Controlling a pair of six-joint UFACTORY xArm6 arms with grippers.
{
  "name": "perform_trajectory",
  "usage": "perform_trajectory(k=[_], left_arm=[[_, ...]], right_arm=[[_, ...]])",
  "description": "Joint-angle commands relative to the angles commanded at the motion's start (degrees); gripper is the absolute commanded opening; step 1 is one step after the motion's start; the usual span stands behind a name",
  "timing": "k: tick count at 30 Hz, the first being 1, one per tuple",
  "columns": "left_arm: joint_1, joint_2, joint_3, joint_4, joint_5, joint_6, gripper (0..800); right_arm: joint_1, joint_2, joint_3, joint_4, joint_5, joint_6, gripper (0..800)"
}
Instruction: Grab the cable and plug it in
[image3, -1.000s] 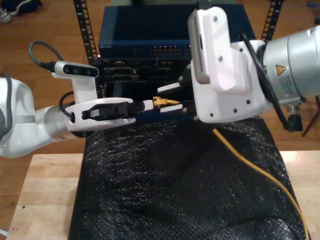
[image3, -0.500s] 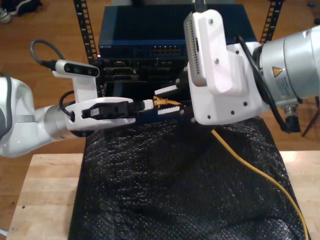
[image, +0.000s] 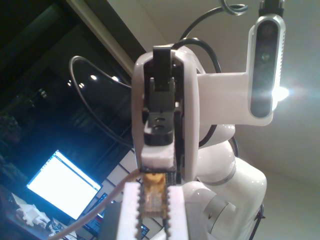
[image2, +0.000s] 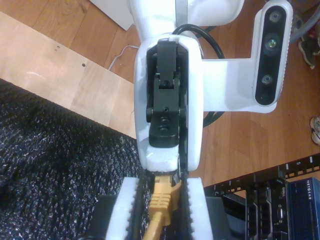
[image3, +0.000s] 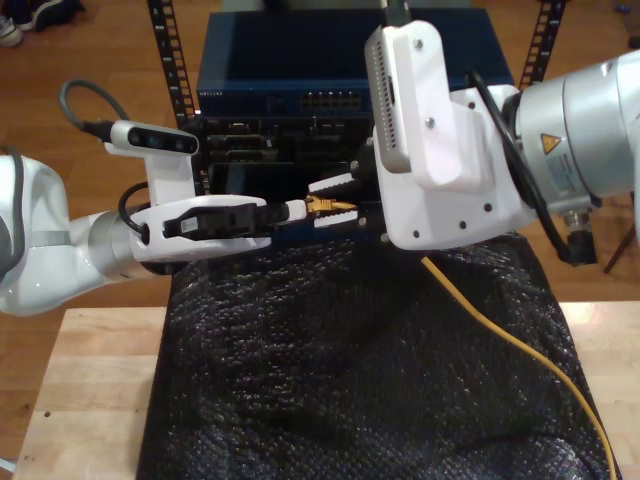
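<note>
Cable (image3: 520, 350): one yellow-orange line runs from the exterior view's lower right across the black mat (image3: 330, 380) up to the two grippers, which meet in front of the rack (image3: 170, 60). We see my first gripper (image3: 297, 210), reaching in from the exterior view's left, with its jaws together on the clear plug (image: 152, 197). The serrated jaws of my second gripper (image3: 330, 202) stand slightly apart on either side of the yellow boot (image2: 161, 197), with a narrow gap showing on each side. We count one yellow triangle warning sticker (image3: 545, 143) on the second arm. The blue switch (image3: 300, 70) carries writing too small for us to read.
</note>
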Motion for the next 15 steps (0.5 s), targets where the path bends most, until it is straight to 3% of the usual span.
perform_trajectory(k=[6,10,15], left_arm=[[-0.1,0.0,0.0,0.0,0.1,0.0,22],[0.0,0.0,0.1,0.0,0.5,0.0,33],[0.0,0.1,0.1,-0.1,1.1,0.1,74]], right_arm=[[0.0,0.0,0.0,0.0,-0.1,0.0,158],[0.0,0.0,0.0,0.6,-0.1,0.0,57],[-0.1,0.0,0.2,2.0,-0.1,-0.1,11]])
